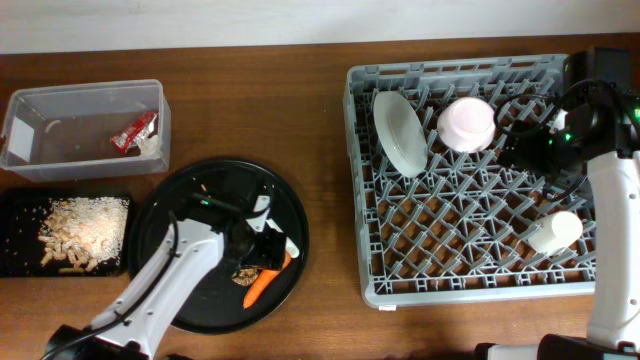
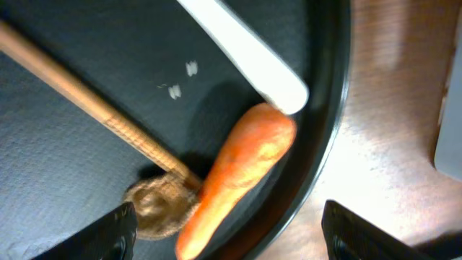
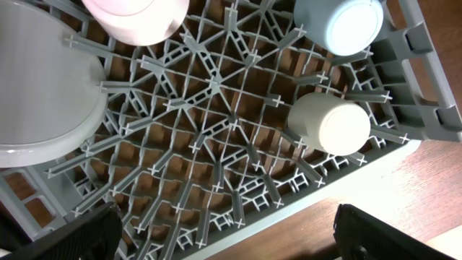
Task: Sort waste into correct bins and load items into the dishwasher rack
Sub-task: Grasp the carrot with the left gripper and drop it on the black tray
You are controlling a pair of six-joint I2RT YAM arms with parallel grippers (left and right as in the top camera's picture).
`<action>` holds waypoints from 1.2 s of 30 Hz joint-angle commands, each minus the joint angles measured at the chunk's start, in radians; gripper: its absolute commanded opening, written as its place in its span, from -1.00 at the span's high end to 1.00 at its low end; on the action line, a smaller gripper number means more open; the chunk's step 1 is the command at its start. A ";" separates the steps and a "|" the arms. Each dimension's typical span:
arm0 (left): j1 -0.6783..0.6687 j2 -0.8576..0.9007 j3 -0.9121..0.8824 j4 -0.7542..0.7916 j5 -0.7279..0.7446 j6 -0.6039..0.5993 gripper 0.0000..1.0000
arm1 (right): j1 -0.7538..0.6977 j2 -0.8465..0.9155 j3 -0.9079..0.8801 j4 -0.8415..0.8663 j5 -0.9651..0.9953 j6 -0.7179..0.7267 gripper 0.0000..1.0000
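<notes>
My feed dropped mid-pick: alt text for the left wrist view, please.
An orange carrot lies by the rim of the round black tray, below the open left gripper. A brown food chunk and the wooden chopstick tip sit beside its lower end; the white fork handle ends near its top.

A robot lab bench staged as kitchen clean-up: left arm and right arm at a wooden table, grey dishwasher rack right, clear tub and shallow black tray left.

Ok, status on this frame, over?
Left end effector open over carrot. Right end effector open, empty, above dishwasher rack. Chopstick and fork crowd carrot.
</notes>
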 commanded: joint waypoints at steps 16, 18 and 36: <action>-0.105 0.211 -0.085 0.201 -0.021 -0.002 0.53 | -0.001 0.001 -0.004 0.000 -0.001 -0.010 -0.93; -0.105 0.211 -0.083 0.199 -0.058 -0.002 0.66 | -0.001 0.001 -0.004 0.000 -0.001 -0.010 -0.93; 0.719 0.103 0.370 -0.067 -0.183 -0.054 0.99 | -0.001 0.001 -0.004 -0.006 -0.001 -0.010 -0.93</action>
